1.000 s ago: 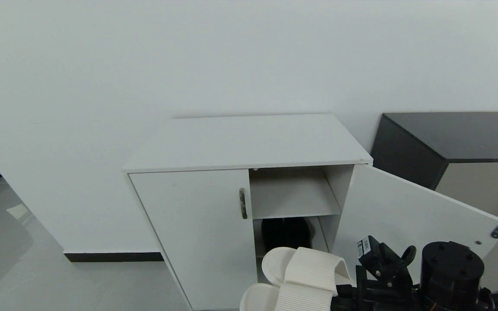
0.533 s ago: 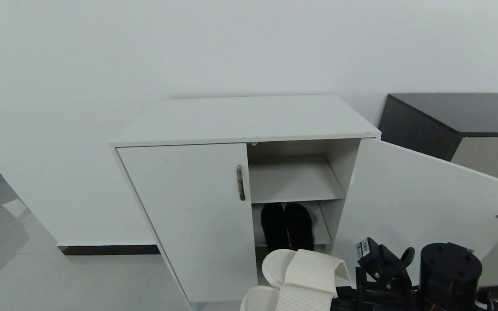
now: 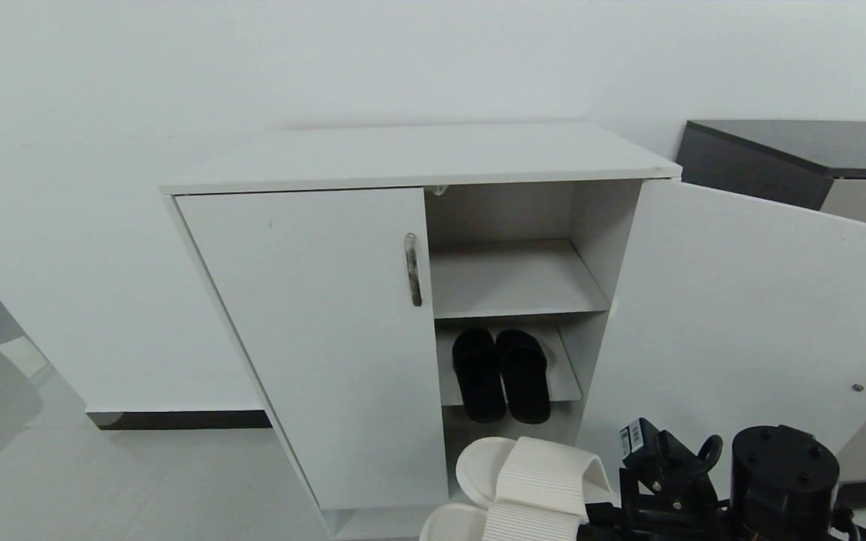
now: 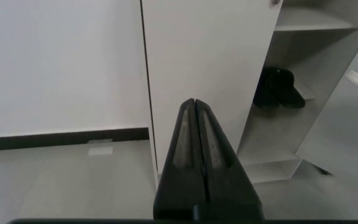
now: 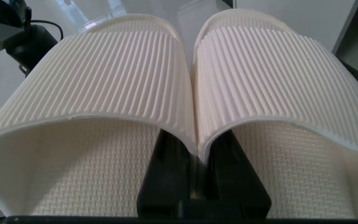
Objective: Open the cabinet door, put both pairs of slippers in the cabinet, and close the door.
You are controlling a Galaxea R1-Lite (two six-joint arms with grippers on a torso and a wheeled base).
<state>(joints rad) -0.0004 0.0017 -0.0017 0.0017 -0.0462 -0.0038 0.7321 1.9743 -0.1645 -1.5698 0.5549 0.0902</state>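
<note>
Camera dips; black slippers (image 3: 501,373) now show on shelf (image 3: 568,385): one pair done. Right gripper (image 5: 191,155) pinches white slippers (image 3: 531,481); left gripper (image 4: 195,115) pressed together.

The cabinet (image 3: 418,154) can be entered on its right half alone. The left door (image 3: 313,330) stands shut and walls off that side, its handle (image 3: 412,269) jutting at the edge of the opening. The right door (image 3: 741,300) is swung wide, a broad panel barring approach from the right, with a dark cabinet (image 3: 801,154) behind it. Inside, the upper shelf (image 3: 512,282) gives open room across its width. On the lower shelf (image 3: 567,368) the black slippers (image 3: 499,373) lie side by side, leaving a narrow strip along the right wall. The white slippers (image 3: 531,481), clamped in the right gripper (image 5: 196,158), hang low before the opening.
</note>
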